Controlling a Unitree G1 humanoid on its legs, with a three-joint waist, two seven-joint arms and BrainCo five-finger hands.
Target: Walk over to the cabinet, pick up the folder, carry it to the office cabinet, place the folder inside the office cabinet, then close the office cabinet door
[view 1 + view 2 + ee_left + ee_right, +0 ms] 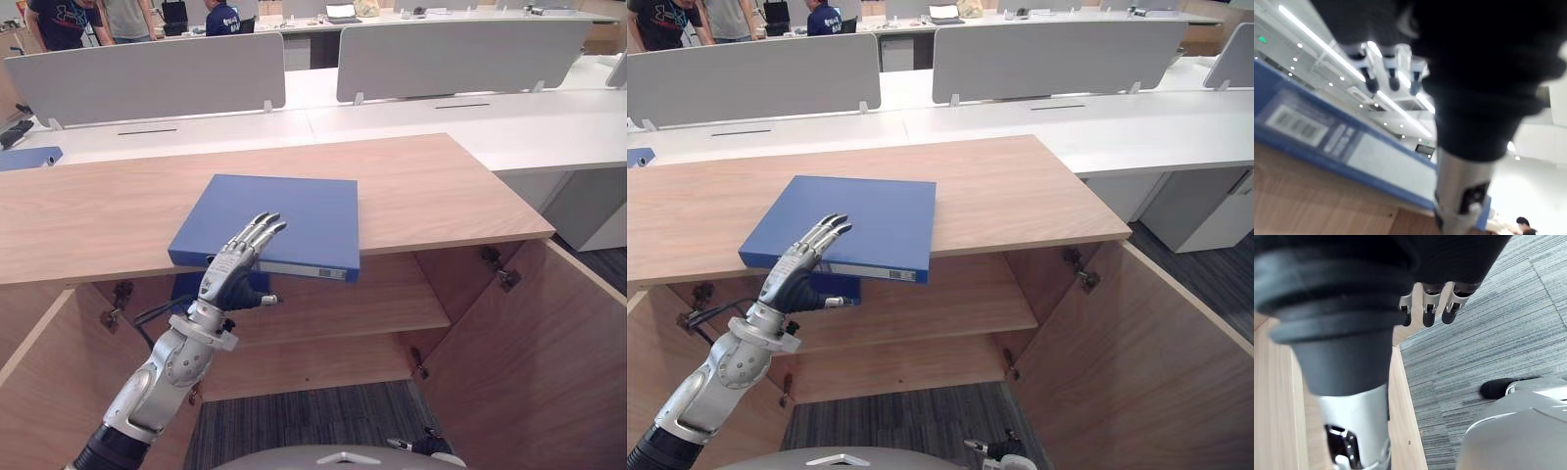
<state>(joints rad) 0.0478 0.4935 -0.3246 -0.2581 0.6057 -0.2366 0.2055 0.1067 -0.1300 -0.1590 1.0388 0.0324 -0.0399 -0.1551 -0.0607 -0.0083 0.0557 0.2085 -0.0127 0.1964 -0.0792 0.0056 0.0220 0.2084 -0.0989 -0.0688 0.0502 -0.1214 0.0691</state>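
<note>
Blue folder (294, 215) flat on the cabinet top (451, 186), labelled spine toward the robot, running along the front edge and jutting over it, slightly skewed. Bare wood to its right and behind; cabinet doors (549, 362) wide open below.

Left hand (235, 264) open, straight fingers held above the cover, thumb beneath the spine, contact there unclear. Right hand (1431, 308) low over carpet (1498, 333), fingers relaxed, empty.

Blue shape (844, 287) under the top, behind the left hand, hard to make out.
</note>
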